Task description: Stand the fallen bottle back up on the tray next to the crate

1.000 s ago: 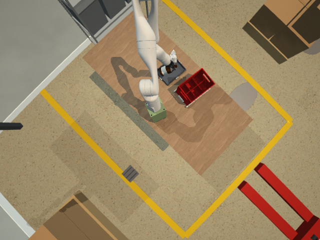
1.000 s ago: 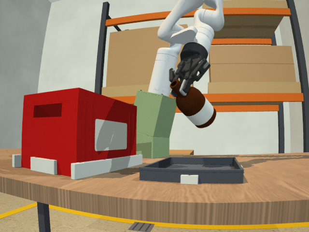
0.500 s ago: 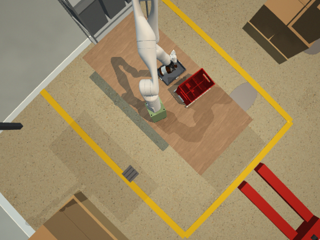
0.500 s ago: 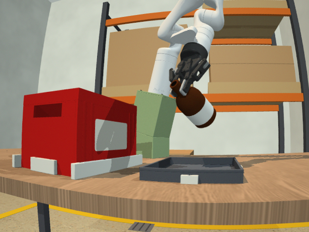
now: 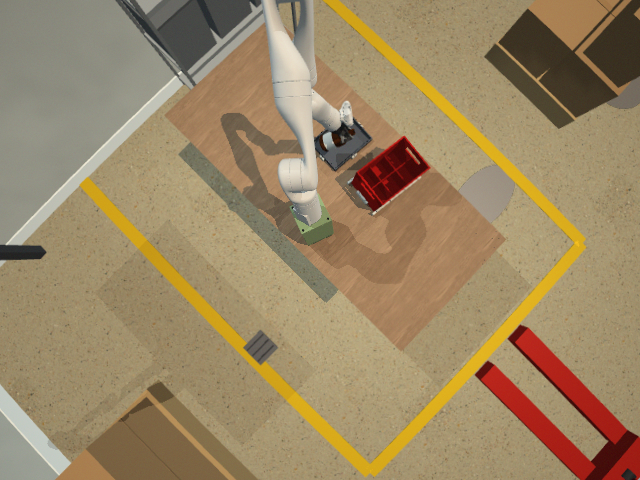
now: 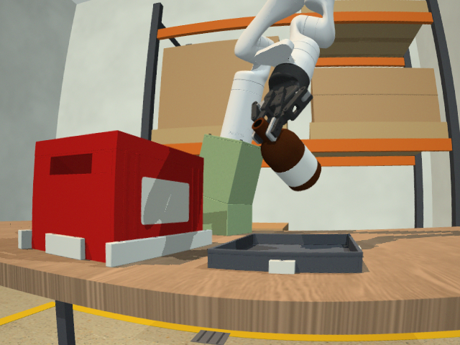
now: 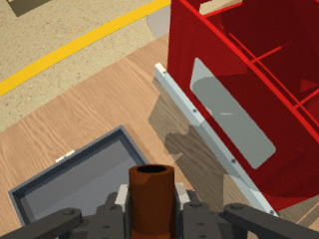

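My gripper (image 6: 268, 128) (image 7: 152, 198) (image 5: 347, 131) is shut on the neck of a brown bottle (image 6: 291, 157) (image 7: 151, 202) (image 5: 331, 140) with a white label. The bottle hangs tilted in the air, base down and to the right, well above the dark grey tray (image 6: 284, 259) (image 7: 30, 195) (image 5: 341, 162). The tray holds nothing. The red crate (image 6: 93, 192) (image 7: 249, 100) (image 5: 391, 172) stands on the table beside the tray, with open compartments.
White blocks (image 6: 156, 246) (image 7: 206, 135) lie along the crate's foot and one small white block (image 6: 281, 266) sits at the tray's front wall. The arm's green base (image 6: 228, 183) (image 5: 312, 223) stands behind the tray. Shelving with cardboard boxes (image 6: 375, 96) is behind the table.
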You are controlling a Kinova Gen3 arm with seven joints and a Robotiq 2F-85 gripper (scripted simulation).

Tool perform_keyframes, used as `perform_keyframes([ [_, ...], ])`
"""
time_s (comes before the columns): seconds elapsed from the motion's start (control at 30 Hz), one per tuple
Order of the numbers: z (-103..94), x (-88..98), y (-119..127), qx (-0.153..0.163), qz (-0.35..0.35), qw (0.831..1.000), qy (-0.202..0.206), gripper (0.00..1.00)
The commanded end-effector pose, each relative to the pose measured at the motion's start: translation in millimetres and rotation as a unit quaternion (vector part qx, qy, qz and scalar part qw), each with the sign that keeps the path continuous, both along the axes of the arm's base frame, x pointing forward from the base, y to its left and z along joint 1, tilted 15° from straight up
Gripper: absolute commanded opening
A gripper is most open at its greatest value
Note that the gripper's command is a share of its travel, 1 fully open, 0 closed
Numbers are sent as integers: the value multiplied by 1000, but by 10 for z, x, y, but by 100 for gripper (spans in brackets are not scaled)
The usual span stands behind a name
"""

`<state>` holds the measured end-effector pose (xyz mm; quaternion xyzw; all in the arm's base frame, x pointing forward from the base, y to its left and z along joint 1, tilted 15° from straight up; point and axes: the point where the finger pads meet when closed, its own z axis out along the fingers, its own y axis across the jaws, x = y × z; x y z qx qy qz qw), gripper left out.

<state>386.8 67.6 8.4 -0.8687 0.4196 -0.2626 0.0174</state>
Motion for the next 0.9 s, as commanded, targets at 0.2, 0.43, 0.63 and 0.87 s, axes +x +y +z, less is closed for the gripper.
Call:
perform_keyframes([
  [0.2,-20,-13,30,-19,-3,1000,-14,0],
  [0.43,-19,-14,30,-32,-7,999,-26,0],
  [0.63,-10,-16,27,-45,-11,998,-39,0],
  [0.87,-3,-18,25,-52,-13,997,-46,0],
])
